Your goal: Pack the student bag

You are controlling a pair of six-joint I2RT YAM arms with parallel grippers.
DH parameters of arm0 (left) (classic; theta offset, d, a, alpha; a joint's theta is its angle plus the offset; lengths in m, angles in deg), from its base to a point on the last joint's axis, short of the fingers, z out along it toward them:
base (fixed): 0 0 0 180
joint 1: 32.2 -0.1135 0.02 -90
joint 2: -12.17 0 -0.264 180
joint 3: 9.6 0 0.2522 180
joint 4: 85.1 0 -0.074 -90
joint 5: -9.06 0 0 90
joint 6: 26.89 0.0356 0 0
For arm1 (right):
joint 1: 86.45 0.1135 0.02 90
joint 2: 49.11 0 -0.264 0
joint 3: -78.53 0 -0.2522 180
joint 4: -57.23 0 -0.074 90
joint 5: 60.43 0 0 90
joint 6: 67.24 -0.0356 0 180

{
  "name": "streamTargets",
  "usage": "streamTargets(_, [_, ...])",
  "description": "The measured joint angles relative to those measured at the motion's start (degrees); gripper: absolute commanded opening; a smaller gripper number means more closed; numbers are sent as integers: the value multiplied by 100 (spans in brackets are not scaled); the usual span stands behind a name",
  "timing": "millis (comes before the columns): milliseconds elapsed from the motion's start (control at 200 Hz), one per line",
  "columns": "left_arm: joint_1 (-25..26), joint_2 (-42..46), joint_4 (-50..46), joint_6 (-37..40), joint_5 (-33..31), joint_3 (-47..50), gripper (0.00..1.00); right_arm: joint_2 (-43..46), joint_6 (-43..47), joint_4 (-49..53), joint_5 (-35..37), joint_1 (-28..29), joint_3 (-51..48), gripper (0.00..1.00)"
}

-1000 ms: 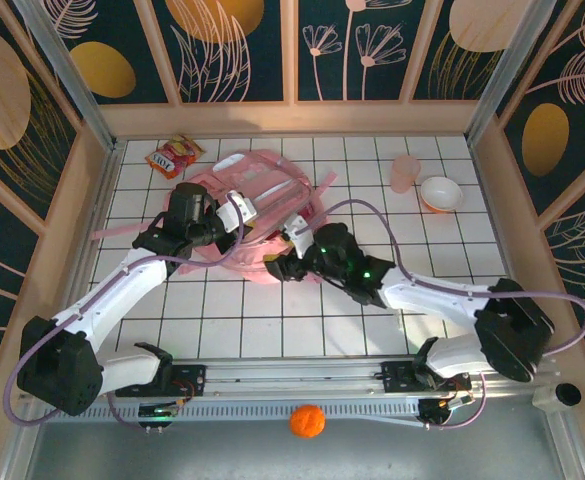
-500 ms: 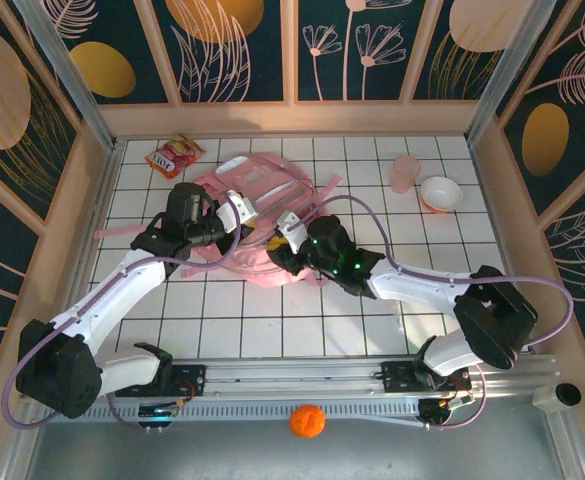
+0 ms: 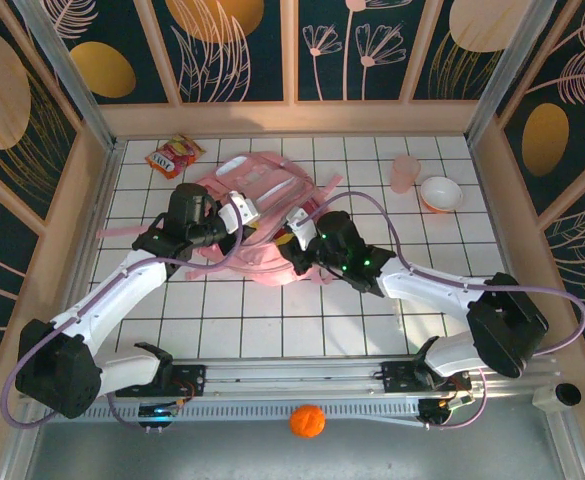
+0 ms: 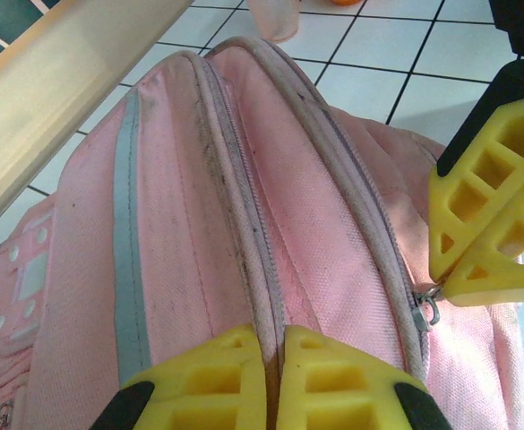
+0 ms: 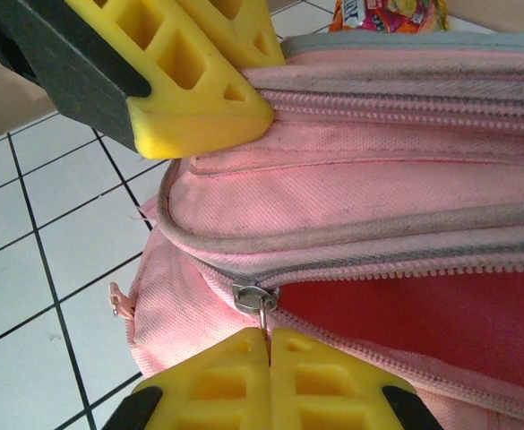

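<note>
The student bag (image 3: 262,190) lay near the counter's (image 3: 372,310) far edge, left gripper (image 4: 273,358) pinching its top seam (image 4: 260,260), right gripper (image 5: 269,349) clamped on the zip pull (image 5: 256,298). Pulled off-line, that thin pull could slip out, or the zip could jam.

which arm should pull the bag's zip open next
Right: the right gripper is shut on the zip pull of the student bag, while the left gripper pinches the top seam, bracing it.

Large lettering can be made out on the snack packet (image 3: 174,155).
</note>
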Motion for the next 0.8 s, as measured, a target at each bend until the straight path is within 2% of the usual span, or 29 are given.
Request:
streamTargets(140, [17, -7, -37, 0, 0, 0, 0, 0, -50, 107, -258, -44, 35, 0])
streamTargets(175, [17, -7, -48, 0, 4, 0, 10, 0, -111, 129, -361, -55, 44, 0])
streamTargets(275, [13, -4, -103, 90, 57, -9, 51, 0, -398, 166, -605, -66, 44, 0])
streamTargets(360, [-13, 85, -92, 293, 57, -15, 65, 0, -737, 295, -741, -90, 4, 0])
streamTargets(606, [44, 1067, -181, 1226, 164, 446, 68, 0, -1250, 385, -1029, -131, -24, 0])
streamTargets(801, [479, 767, -315, 1709, -59, 577, 65, -2, -1438, 424, -1204, -153, -15, 0])
